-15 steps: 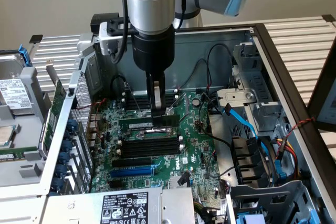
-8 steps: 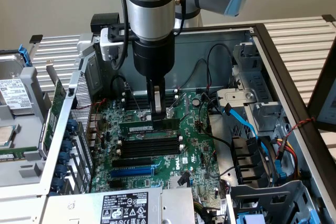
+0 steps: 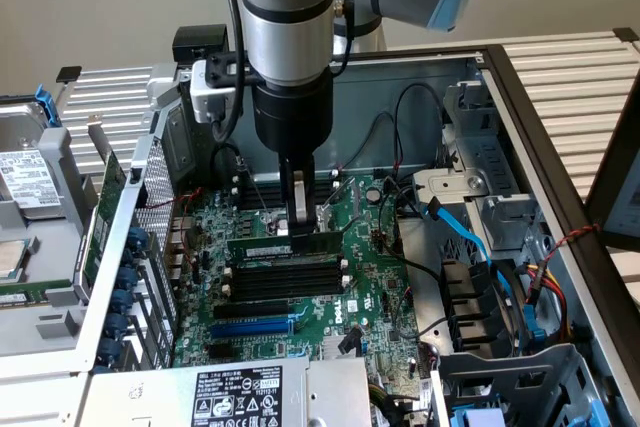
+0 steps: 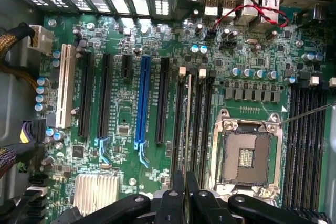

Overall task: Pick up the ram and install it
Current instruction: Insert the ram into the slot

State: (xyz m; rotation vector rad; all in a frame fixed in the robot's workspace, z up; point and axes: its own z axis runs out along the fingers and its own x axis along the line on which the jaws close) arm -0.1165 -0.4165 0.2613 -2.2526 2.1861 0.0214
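The claw point(image 3: 300, 223) is clamped on the ram point(image 3: 285, 244), which sits directly beneath it above the memory slots point(image 3: 285, 285). Seating it well likely needs the stick level, lined up with one slot, and pressed straight down.

The ram point(image 3: 285, 245) is green circuit board, the memory slots point(image 3: 285, 282) black plastic, the case point(image 3: 410, 72) dull bare metal.

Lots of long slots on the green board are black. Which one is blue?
The blue slot, standing between black slots in the row. Its neighbours are black, and the white slot ends the row.
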